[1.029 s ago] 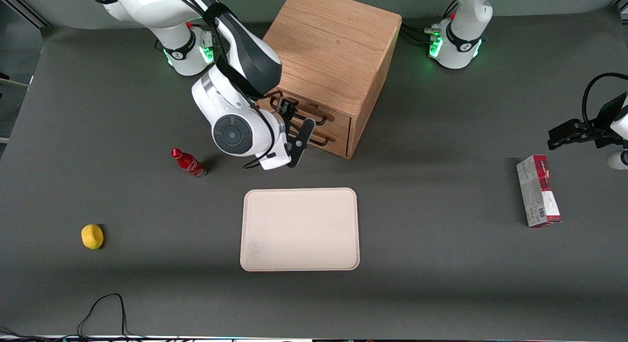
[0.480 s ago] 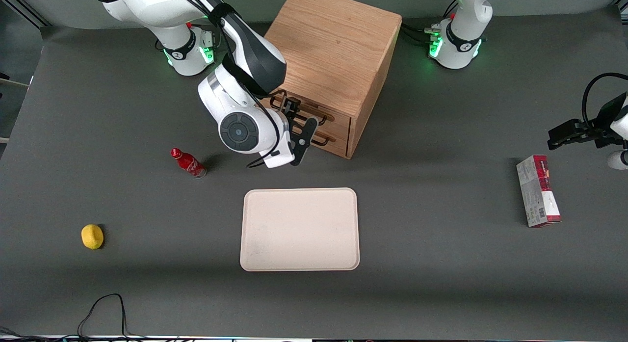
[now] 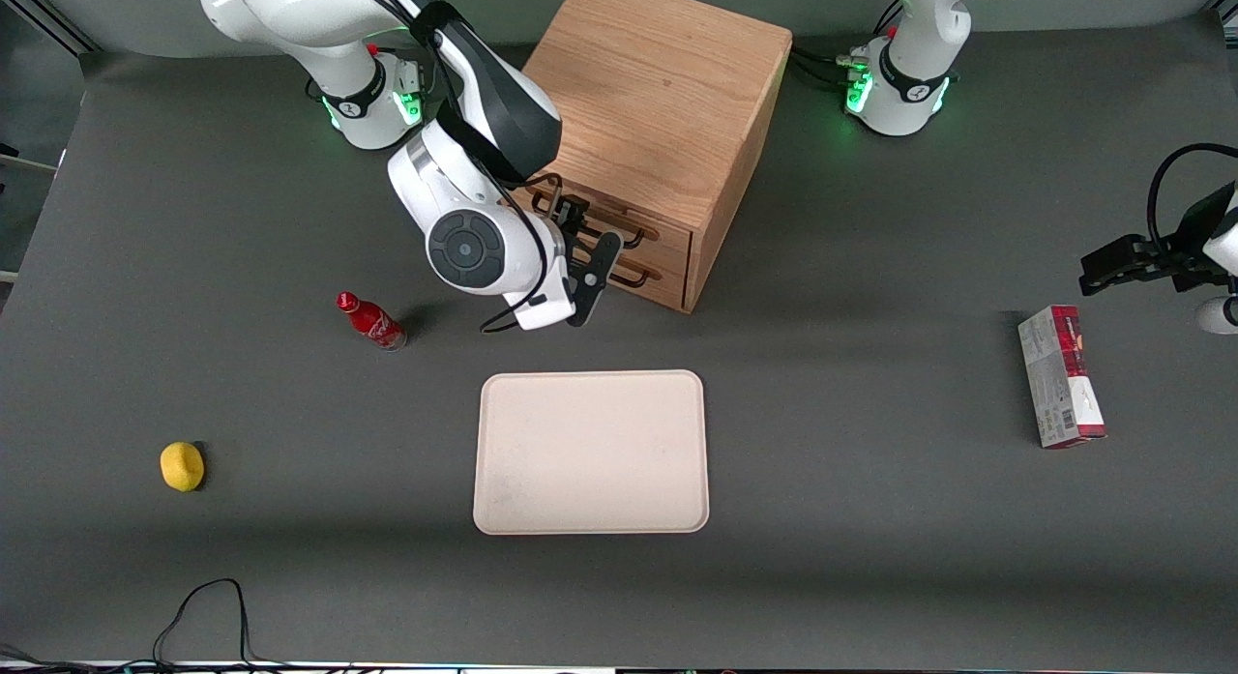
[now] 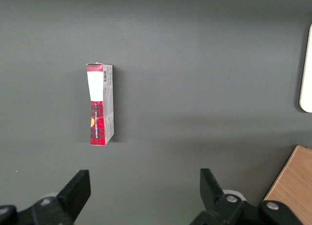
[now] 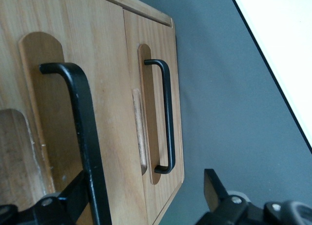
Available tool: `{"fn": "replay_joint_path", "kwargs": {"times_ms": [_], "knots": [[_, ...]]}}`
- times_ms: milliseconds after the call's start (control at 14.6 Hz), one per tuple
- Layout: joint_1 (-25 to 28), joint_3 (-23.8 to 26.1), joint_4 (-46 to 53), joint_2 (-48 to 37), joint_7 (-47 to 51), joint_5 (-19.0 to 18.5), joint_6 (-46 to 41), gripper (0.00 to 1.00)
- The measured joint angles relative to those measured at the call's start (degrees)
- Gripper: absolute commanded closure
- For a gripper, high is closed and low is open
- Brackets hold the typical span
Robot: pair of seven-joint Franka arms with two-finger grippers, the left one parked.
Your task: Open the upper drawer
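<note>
In front of the upper drawer, the hand straddles its handle, fingers spread.

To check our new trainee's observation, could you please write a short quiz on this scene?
1. True or false: the upper drawer is pulled out.
2. The open end effector straddles: A upper drawer's handle; B lower drawer's handle; C red bottle.
3. Fill in: the beige ___ lies nearer the front camera than the cabinet.
Key: 1 false; 2 A; 3 tray.
</note>
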Motion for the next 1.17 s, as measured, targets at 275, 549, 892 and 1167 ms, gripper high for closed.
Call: {"fn": "replay_joint_path", "kwargs": {"times_ms": [275,549,892,1167], "knots": [[-0.03,-0.08,-0.68,-0.50,-0.01,-0.45,1.21,0.00],[-0.04,-0.34,-1.68,-0.09,-0.01,-1.71,4.60,0.00],[-0.05,-0.53,-1.75,-0.10,-0.01,-1.78,5.16,0.00],[-0.35,-0.72,-1.74,-0.10,-0.01,-1.78,5.54,0.00]]}}
